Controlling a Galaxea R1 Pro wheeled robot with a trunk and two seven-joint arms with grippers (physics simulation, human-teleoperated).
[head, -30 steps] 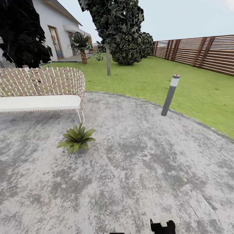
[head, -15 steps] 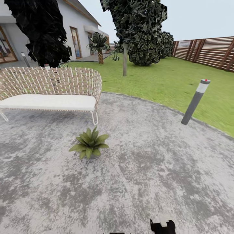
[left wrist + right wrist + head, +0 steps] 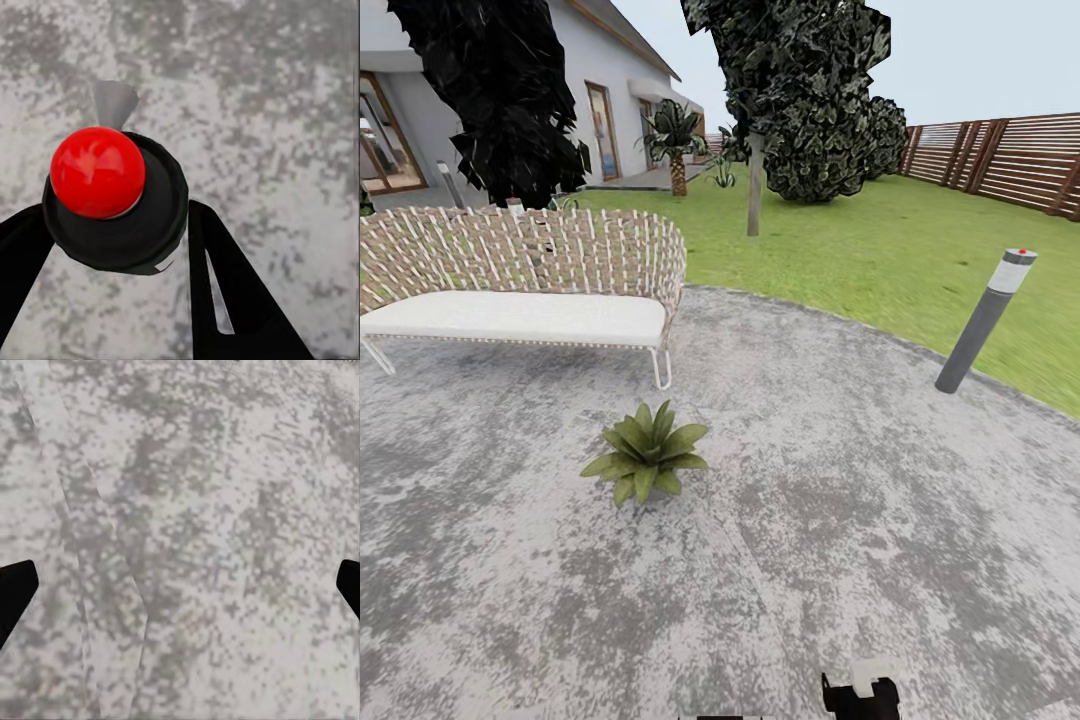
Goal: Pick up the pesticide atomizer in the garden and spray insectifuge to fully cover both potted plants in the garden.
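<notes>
Left gripper [image 3: 120,225]: clamped on pesticide atomizer [image 3: 112,199] | right gripper [image 3: 180,585]: spread wide, empty | risk: spraying far from potted plant [image 3: 647,464] leaves leaves uncovered.

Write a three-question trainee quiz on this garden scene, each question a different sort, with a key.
1. True or false: the left claw is shut on the atomizer.
2. Multiple choice: the potted plant stands on (A) the lawn, (B) the patio, (C) the bench.
3. Fill in: the right claw's fingertips sit wide apart, so it is ____.

Key: 1 true; 2 B; 3 open.
</notes>
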